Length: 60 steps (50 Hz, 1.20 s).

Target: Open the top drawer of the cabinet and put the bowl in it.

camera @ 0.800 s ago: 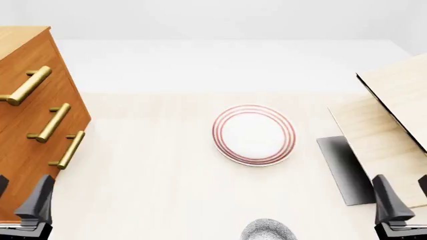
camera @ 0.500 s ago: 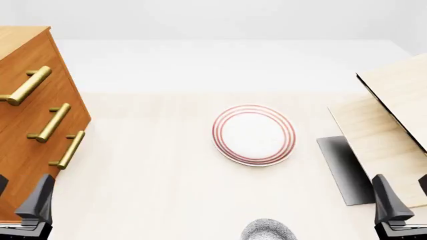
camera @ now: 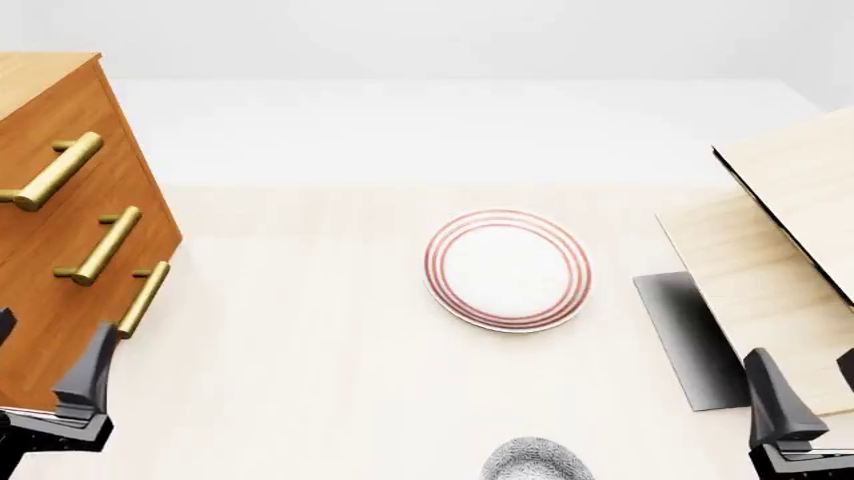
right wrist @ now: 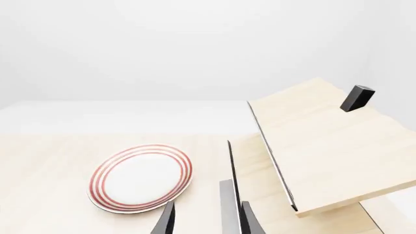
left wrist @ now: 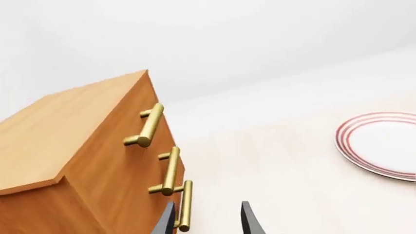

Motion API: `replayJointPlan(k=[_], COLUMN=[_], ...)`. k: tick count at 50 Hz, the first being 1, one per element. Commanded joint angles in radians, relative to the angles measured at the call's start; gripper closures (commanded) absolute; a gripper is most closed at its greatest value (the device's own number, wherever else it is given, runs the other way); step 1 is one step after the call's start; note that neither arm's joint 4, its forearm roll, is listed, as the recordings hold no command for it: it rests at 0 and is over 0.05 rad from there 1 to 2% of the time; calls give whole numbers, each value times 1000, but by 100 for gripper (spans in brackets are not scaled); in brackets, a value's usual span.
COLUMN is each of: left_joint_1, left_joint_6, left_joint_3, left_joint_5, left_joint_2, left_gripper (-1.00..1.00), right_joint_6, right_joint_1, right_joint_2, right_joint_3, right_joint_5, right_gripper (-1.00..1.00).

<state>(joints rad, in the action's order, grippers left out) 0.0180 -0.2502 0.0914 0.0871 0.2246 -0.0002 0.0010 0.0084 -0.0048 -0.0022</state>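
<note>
The orange-brown cabinet [camera: 54, 270] stands at the table's left, all three drawers closed. The top drawer [camera: 83, 112] carries the uppermost brass handle [camera: 54, 170], which also shows in the left wrist view [left wrist: 148, 126]. The speckled grey bowl [camera: 537, 463] sits at the near edge of the table, only partly in the front view. My left gripper [camera: 47, 372] is open and empty just in front of the cabinet's lower part, with its fingertips [left wrist: 167, 219] near the lowest handle [left wrist: 185, 207]. Open and empty too, my right gripper [camera: 810, 395] hangs at the near right.
A white plate with red rings [camera: 507, 268] lies mid-table. A pale wooden structure [camera: 787, 230] with a slanted top fills the right side, with a dark slab [camera: 687, 335] on the table beside it and a small dark block [right wrist: 357, 97] on top.
My left gripper has moved a little forward and rightward, closer to the cabinet's lower handles. The right gripper, bowl and plate have not moved.
</note>
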Motion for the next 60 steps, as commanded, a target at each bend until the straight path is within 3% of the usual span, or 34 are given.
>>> replayJointPlan(k=[1, 7, 9, 19, 38, 47, 60], left_joint_1=[13, 19, 23, 35, 15, -24, -62], left_joint_6=[-145, -226, -292, -329, -516, -634, -740], left_joint_3=[68, 93, 107, 184, 281, 294, 313], left_joint_5=[-3, -15, -5, 23, 154, 182, 199], left_joint_2=[75, 87, 113, 220, 489, 545, 579], left_gripper=[-100, -100, -100, -100, -100, -100, -100], right_joint_6=[0, 0, 0, 0, 0, 0, 0], right_joint_1=[0, 0, 0, 0, 0, 0, 0], right_joint_2=[0, -1, -1, -1, 0, 0, -1], right_joint_3=[0, 0, 0, 0, 0, 0, 0], right_joint_5=[0, 0, 0, 0, 0, 0, 0], right_gripper=[-100, -100, -100, -100, -100, -100, -100])
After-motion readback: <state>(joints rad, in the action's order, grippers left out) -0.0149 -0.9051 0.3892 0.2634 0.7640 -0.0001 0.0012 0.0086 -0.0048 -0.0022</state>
